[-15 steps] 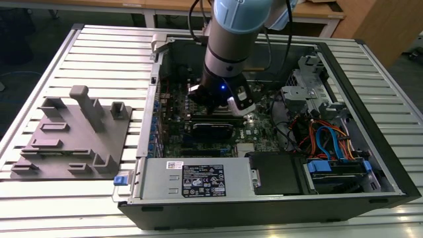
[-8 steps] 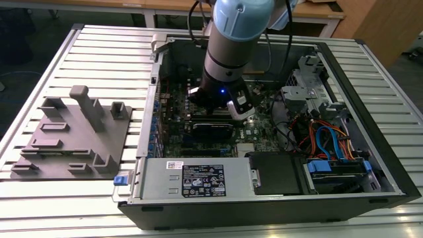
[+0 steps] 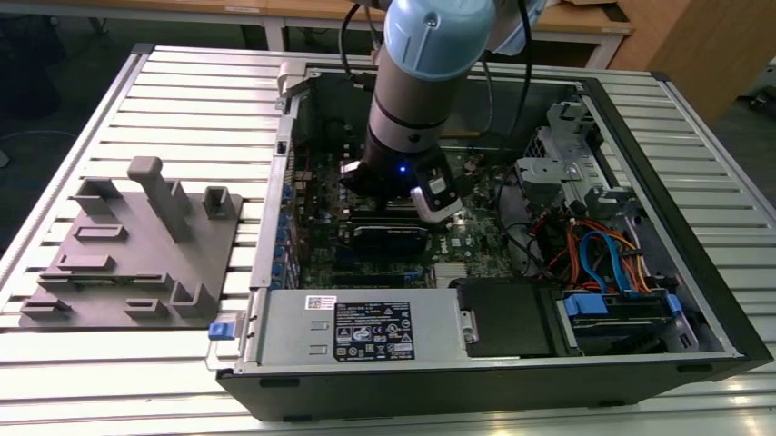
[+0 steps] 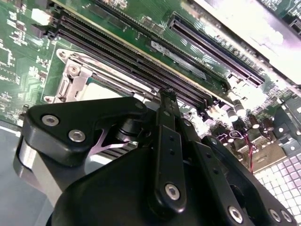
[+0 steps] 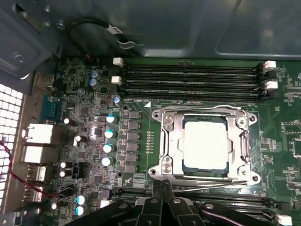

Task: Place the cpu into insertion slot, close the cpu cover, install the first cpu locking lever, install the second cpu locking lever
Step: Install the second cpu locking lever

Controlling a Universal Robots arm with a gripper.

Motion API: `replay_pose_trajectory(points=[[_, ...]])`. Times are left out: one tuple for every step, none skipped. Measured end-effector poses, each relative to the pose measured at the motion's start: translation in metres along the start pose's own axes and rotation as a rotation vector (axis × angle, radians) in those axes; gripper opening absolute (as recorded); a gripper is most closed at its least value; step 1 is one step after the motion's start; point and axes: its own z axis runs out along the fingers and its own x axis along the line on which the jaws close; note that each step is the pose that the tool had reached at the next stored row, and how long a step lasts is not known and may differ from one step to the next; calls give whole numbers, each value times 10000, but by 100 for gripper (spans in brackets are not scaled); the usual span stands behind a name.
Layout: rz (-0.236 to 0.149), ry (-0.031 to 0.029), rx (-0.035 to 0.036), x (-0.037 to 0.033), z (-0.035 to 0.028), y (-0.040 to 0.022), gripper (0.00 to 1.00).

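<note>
with the cpu (image 5: 205, 146) seated in the slot (image 5: 244, 141) and the cover (image 5: 171, 136) down, a lever step looks in hand. the claw (image 5: 162, 186), fingers together and empty, sits at the socket's 6 o'clock edge by a thin lever (image 5: 202, 181); next needs precise hooking.

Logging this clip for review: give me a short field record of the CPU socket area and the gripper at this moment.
cpu: seated in the insertion slot, silvery top showing
cpu cover: lying flat around the chip, framing it through its window
locking levers: thin rods run along the cover's edges; whether they are latched cannot be told
gripper: just beside the socket's edge, above the board, holding nothing visible
memory slots: long, black, empty, beside the socket
computer case: open, lying on the slatted table, arm reaching inside
</note>
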Motion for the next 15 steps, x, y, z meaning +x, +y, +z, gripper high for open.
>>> replay_pose_trajectory(points=[[-2, -2, -34, 7, 2, 0, 10], [-5, -2, -66, 10, 3, 0, 10], [-8, -3, -90, 12, 4, 0, 10], [-10, -3, -108, 13, 4, 0, 10], [-10, -4, -112, 13, 5, 0, 10], [-9, -4, -113, 13, 5, 0, 10], [-9, -4, -114, 14, 6, 0, 10], [-9, -4, -114, 14, 6, 0, 10], [-8, -4, -113, 14, 6, 0, 10], [-9, -4, -114, 14, 7, -1, 10], [-9, -4, -114, 14, 7, 0, 10], [-9, -4, -114, 14, 7, -1, 10], [-8, -5, -116, 14, 8, -2, 10], [-8, -5, -116, 14, 7, -4, 10], [-8, -4, -114, 14, 6, -6, 10]])
